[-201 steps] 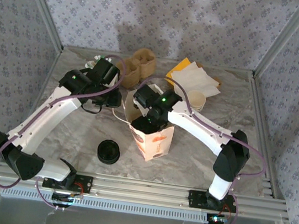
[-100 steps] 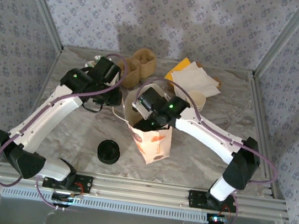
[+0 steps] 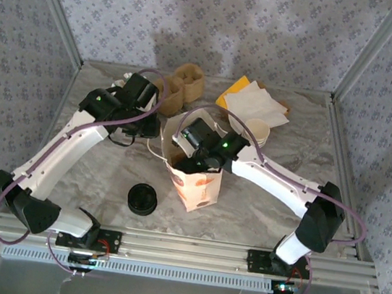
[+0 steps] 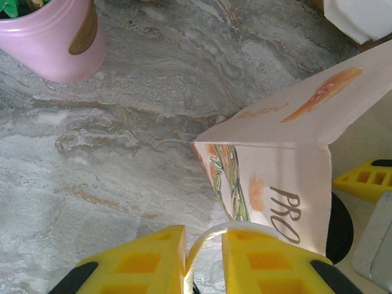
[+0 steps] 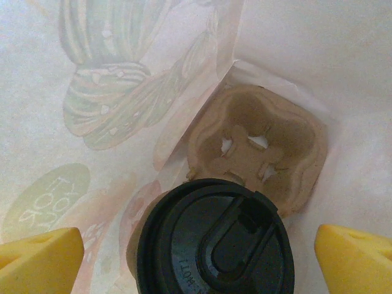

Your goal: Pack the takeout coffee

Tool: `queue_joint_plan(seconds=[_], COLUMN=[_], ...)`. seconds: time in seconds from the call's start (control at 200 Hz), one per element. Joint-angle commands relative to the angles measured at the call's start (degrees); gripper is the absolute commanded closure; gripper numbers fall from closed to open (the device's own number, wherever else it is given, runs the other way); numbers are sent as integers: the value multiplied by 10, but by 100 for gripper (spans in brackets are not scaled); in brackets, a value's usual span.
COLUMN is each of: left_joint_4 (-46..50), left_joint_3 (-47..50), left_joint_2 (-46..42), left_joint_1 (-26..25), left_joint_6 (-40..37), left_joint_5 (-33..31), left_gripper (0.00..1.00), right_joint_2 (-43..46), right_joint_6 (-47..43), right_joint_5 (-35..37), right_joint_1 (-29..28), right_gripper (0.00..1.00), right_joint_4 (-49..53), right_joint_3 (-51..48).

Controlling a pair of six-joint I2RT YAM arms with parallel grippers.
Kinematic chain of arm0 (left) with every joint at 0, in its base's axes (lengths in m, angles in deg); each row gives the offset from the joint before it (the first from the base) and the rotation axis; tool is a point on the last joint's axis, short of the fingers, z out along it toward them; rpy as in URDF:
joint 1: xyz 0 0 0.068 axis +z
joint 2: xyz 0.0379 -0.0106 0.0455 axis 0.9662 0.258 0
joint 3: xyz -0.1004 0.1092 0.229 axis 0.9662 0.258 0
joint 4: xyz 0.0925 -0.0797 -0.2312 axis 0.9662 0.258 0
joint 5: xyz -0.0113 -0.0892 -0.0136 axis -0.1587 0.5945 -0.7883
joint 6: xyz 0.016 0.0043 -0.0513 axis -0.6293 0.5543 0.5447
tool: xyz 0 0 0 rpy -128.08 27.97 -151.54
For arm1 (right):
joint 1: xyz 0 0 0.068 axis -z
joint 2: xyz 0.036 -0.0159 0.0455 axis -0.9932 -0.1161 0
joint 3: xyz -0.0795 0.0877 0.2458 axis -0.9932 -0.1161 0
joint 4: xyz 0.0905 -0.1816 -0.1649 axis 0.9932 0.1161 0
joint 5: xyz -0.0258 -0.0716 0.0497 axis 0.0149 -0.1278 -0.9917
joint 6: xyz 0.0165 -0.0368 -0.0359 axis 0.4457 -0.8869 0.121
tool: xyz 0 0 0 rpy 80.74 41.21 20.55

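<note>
Inside a printed paper bag (image 3: 202,189) on a marbled worktop (image 3: 105,171), the takeout coffee (image 5: 214,236) stands with its black lid facing the right wrist camera. The cup's body is hidden under that lid. Behind it, a brown moulded cup carrier (image 5: 269,144) lies on the bag's floor. The lid covers the carrier's near edge, so whether the cup sits in a slot cannot be told.

The right end effector (image 5: 197,254) is down in the bag with its yellow fingers (image 5: 40,257) spread wide, one on each side of the lid and clear of it. From above, the bag's mouth and the arm's black wrist hide the fingertips.

The left end effector (image 4: 203,252) is pinched together on the bag's white handle (image 4: 211,227), a thin loop caught between its two pads near the bag's folded corner. Past that corner, a yellow finger and a dark rounded shape are cut off by the bag wall and are too partial to identify.

A pink pot (image 4: 52,37) is cropped at the corner of the left wrist view. On the worktop, a low pile of black lids (image 3: 142,199) sits near the bag. A stack of cream cups (image 3: 257,131) and loose paper napkins (image 3: 259,105) lie beyond it.
</note>
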Motion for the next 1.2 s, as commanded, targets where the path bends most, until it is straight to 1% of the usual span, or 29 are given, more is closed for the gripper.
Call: queue_joint_plan(seconds=[0.0,0.33,0.71,0.794,0.984,1.194], left_joint_4=[-10,-16,-10,-9,-6,-3], left_joint_3=[-20,-37,-43,-43,-37,-18], left_joint_2=[7,22,24,25,21,6], left_joint_1=[0,0,1,1,1,0], left_joint_6=[-2,-1,-3,-3,-3,-2], left_joint_5=[-2,-3,-7,-7,-7,-5], left_gripper=[78,78,78,78,79,79], right_joint_2=[8,18,57,61,62,64], right_joint_6=[-18,-74,-131,-127,-88,-35], right_joint_5=[6,4,-5,-1,3,38], right_joint_1=[-11,-23,-32,-31,-25,-12], right_gripper=[2,1,0,0,0,0], right_joint_4=[-25,-27,-71,-77,-86,-104], right_joint_3=[-1,-20,-72,-75,-74,-79])
